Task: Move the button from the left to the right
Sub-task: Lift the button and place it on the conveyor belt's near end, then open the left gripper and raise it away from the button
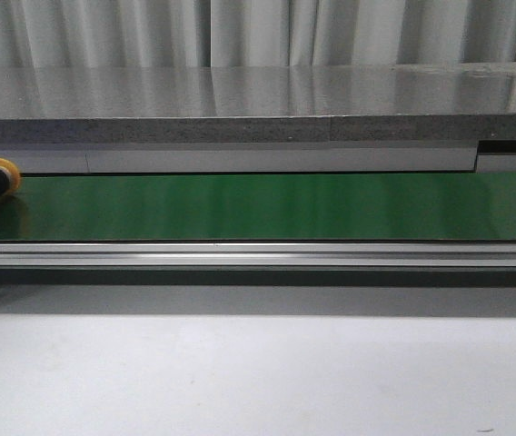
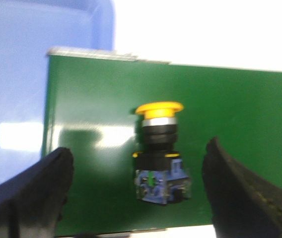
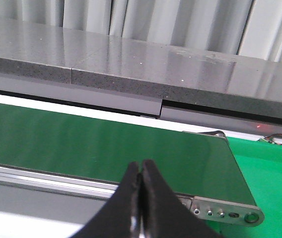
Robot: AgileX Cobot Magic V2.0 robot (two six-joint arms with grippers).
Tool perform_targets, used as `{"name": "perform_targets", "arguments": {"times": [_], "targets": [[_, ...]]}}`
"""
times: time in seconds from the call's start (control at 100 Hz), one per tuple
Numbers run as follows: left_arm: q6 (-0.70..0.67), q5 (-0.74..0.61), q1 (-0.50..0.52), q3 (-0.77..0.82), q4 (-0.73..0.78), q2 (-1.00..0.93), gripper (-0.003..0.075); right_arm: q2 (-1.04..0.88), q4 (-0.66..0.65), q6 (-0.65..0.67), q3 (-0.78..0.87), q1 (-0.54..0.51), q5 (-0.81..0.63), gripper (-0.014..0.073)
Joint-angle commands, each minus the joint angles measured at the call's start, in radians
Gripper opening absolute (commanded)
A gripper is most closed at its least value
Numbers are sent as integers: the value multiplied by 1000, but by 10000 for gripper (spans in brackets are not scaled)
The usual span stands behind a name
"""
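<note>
We saw the left claw [image 2: 136, 198] gaping wide, empty, above the button [image 2: 160, 153] lying on the green belt [image 1: 267, 205]. Its round cap might have rolled askew under an off-centre squeeze, we judged. The right claw [image 3: 140, 198] was pressed closed, holding nothing.

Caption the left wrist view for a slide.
Open left claw above the button lying on the green belt.

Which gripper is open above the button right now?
The left gripper: its fingers stand wide apart above the button on the green belt. The right gripper is shut, nothing between its fingertips.
</note>
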Motion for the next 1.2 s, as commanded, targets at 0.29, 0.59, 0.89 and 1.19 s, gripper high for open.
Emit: {"name": "perform_targets", "arguments": {"times": [0.29,0.59,0.89,1.19], "targets": [[67,-167,-136,80,-30,-291,519,-15,-7,0,-1,1,-74,-68],[67,-402,-178,351,-6,-619,519,-15,-7,0,-1,1,-74,-68],[67,-515,-178,660,-4,-960,519,-15,-7,0,-1,1,-74,-68],[67,-622,-178,905,-2,-1244,519,-15,-7,0,-1,1,-74,-68]]}}
